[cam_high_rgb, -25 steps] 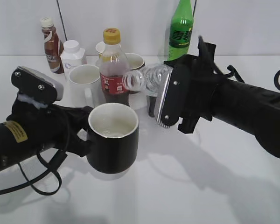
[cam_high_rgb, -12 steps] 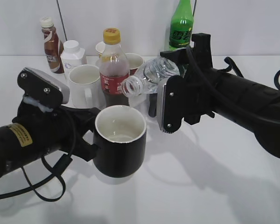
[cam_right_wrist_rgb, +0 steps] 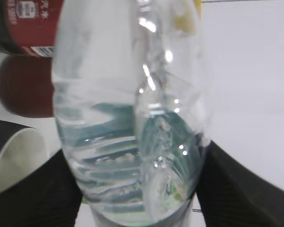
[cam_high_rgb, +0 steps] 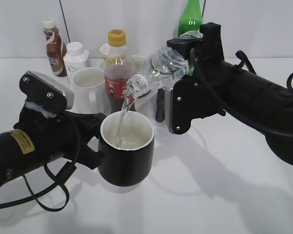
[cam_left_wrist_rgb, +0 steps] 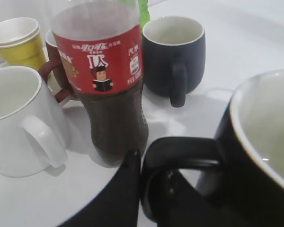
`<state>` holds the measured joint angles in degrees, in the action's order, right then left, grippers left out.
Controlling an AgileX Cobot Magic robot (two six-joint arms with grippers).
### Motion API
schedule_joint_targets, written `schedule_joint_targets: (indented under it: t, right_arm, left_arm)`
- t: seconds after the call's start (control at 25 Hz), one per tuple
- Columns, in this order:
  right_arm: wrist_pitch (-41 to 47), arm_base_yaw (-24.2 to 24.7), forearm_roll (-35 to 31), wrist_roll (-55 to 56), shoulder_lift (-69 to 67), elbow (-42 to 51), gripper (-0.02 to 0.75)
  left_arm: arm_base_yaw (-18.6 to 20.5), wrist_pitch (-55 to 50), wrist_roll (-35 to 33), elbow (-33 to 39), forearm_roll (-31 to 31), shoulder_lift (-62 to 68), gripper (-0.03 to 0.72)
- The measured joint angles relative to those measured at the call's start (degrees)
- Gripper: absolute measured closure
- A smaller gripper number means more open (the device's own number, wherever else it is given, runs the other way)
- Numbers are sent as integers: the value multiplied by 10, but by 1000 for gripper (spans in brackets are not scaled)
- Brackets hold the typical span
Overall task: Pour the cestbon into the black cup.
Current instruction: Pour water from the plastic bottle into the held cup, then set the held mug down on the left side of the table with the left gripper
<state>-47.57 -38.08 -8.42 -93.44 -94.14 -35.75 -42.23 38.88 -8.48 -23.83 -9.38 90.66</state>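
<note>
My right gripper [cam_high_rgb: 178, 73] is shut on the cestbon [cam_high_rgb: 158, 70], a clear ribbed bottle without a cap, tipped mouth-down to the left. A thin stream of water runs from its mouth into the black cup [cam_high_rgb: 127, 148], which has a white inside. My left gripper [cam_high_rgb: 90, 141] is shut on the cup's black handle and holds the cup below the bottle's mouth. In the left wrist view the handle [cam_left_wrist_rgb: 180, 153] sits between my left gripper's dark fingers [cam_left_wrist_rgb: 141, 184]. In the right wrist view the bottle [cam_right_wrist_rgb: 132, 118] fills the frame between my right gripper's fingers [cam_right_wrist_rgb: 137, 189].
Behind the cup stand a cola bottle with a yellow cap [cam_high_rgb: 118, 68], a white mug [cam_high_rgb: 88, 87], a white jar [cam_high_rgb: 75, 57], a brown drink bottle [cam_high_rgb: 52, 46] and a tall green soda bottle [cam_high_rgb: 190, 14]. A dark blue-grey mug [cam_left_wrist_rgb: 174, 54] and yellow paper cups [cam_left_wrist_rgb: 16, 42] show in the left wrist view.
The right gripper has raised the bottle's base and tipped its mouth further down, and water now streams into the cup. The left gripper has brought the cup slightly right, under the mouth.
</note>
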Motion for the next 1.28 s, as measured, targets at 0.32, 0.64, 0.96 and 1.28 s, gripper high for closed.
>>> schedule_joint_targets:
  t: [0.32, 0.64, 0.96, 1.28]
  right_arm:
    - [-4, 0, 0, 14, 0, 0, 239]
    - [76, 0, 55, 279, 0, 0, 239]
    - [123, 18, 7, 584, 50, 2, 239]
    - [110, 184, 80, 840, 65, 45, 239]
  left_arm:
    - [0, 0, -1, 0, 0, 0, 635]
    - [0, 1, -1, 0, -18, 0, 635]
    - [0, 5, -91, 0, -208, -20, 635]
    - [69, 121, -181, 15, -337, -65, 635]
